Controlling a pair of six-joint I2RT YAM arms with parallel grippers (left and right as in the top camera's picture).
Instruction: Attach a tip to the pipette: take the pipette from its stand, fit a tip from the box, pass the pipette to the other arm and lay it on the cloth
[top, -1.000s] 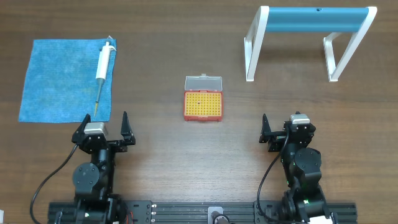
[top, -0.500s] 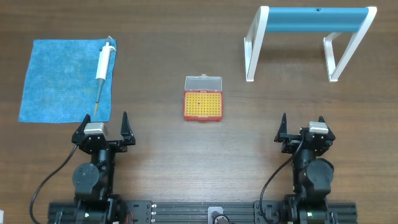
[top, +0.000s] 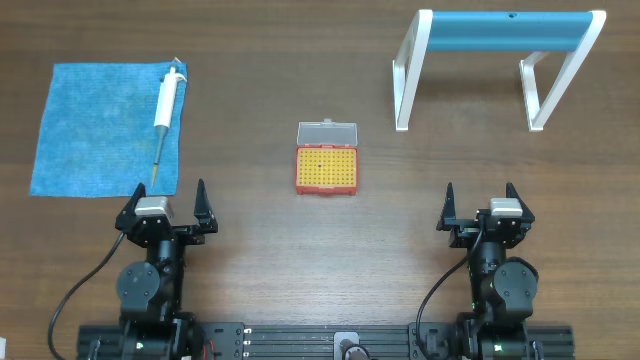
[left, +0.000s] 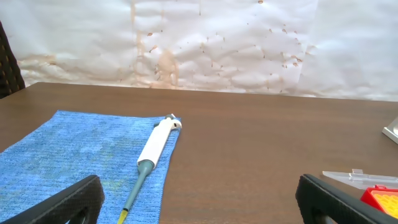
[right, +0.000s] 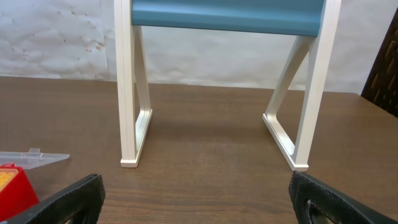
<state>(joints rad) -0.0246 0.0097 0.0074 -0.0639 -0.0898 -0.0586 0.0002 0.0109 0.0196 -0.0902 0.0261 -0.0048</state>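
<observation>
The white pipette with a yellow tip lies on the right edge of the blue cloth at the far left; it also shows as the pipette on the cloth in the left wrist view. The red tip box, its clear lid open behind it, sits mid-table. The blue and white stand at the back right holds nothing. My left gripper stands open near its base, just in front of the cloth. My right gripper is open near its base, facing the stand.
The brown table is bare between the two arms. The tip box corner and its lid show at the edges of the wrist views. A white wall stands behind the table.
The right arm swung to the right and squared up to face the stand, then edged slightly left. The left arm, pipette and box have not moved.
</observation>
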